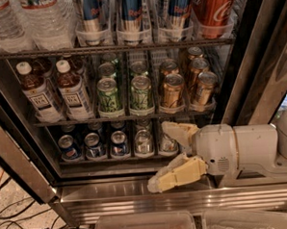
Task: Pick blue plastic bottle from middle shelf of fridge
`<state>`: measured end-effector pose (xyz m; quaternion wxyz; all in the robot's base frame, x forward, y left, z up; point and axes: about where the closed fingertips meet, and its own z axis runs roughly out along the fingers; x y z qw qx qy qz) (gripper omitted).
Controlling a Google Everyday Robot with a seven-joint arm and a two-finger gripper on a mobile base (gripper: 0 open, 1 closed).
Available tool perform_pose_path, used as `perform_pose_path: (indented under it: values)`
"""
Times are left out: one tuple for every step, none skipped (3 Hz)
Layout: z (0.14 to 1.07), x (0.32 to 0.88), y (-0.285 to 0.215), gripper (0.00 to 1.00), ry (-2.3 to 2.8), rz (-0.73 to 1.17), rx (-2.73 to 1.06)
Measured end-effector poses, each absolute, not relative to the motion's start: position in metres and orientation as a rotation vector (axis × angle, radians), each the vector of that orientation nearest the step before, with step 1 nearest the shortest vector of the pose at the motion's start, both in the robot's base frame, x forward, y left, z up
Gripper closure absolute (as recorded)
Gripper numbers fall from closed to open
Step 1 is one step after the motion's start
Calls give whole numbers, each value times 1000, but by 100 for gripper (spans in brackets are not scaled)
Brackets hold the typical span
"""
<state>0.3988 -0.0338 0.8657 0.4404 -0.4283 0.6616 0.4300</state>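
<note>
The fridge (20, 164) stands open, and its middle shelf (134, 118) carries the drinks in clear lane trays. At the left end of the middle shelf stands the blue plastic bottle (73, 90), upright, with a white cap, brown drink and a white label with dark print. A twin bottle (36, 93) stands just beside it, nearer the shelf's left edge, and more caps show behind both. Along the centre of the middle shelf stand green cans (108, 95) in two lanes, and toward its right end gold cans (172, 90), also in two lanes. On the rack above the middle shelf are large water bottles (6, 22) at the left, tall blue cans (128, 11) in the centre and a red cola can (216, 6) at the right. On the rack below the middle shelf sit short cans (94, 145), seen from their tops. The gripper (158, 156) hangs below the middle shelf, under its right half and well apart from the blue plastic bottle. Its two pale fingers (178, 175) are spread wide, one above the other, and grasp nothing. The white arm (246, 147) reaches in from the right, below the level of the middle shelf.
</note>
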Motion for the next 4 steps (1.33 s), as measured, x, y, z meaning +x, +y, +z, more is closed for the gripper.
perform_pose_path:
  values:
    - [869,399,-32,0,1639,1072,-1060]
    - [868,399,-32,0,1639,1072,-1060]
    - [874,407,-21,0,1575,1016,-1013]
    - [877,423,-21,0,1482,972,-800]
